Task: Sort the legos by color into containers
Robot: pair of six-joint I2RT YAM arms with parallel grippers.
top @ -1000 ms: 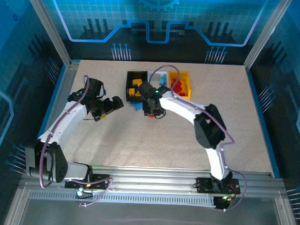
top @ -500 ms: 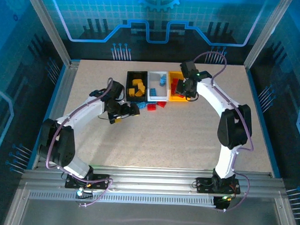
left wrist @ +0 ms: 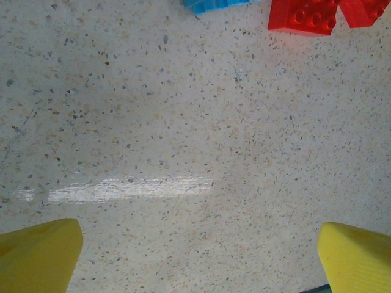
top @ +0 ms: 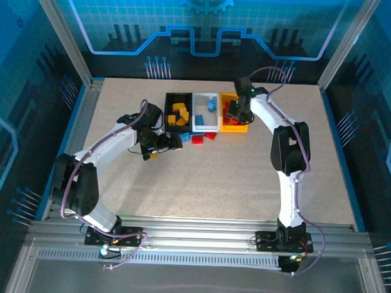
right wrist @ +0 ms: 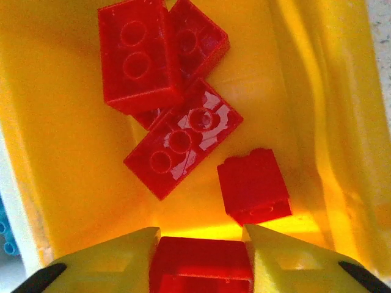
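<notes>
Table (left wrist: 183,122): beige, dark-speckled.
Black container (top: 170,100); white container (top: 206,129); yellow-orange container (right wrist: 55,152).
Red legos (right wrist: 137,58); blue legos (left wrist: 214,5); yellow legos (top: 178,114).
Left gripper (left wrist: 198,229), right gripper (right wrist: 200,235): yellow fingers.

Speckled beige tabletop (top: 214,173), blue-lit walls (top: 200,24), aluminium frame (top: 199,233)

Red brick (right wrist: 201,265) in claw (right wrist: 200,245) above yellow bin (right wrist: 67,159)

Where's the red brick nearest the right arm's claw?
In the right wrist view, the small red plastic brick sits between the right gripper's fingers, over the yellow-orange plastic bin.
</notes>
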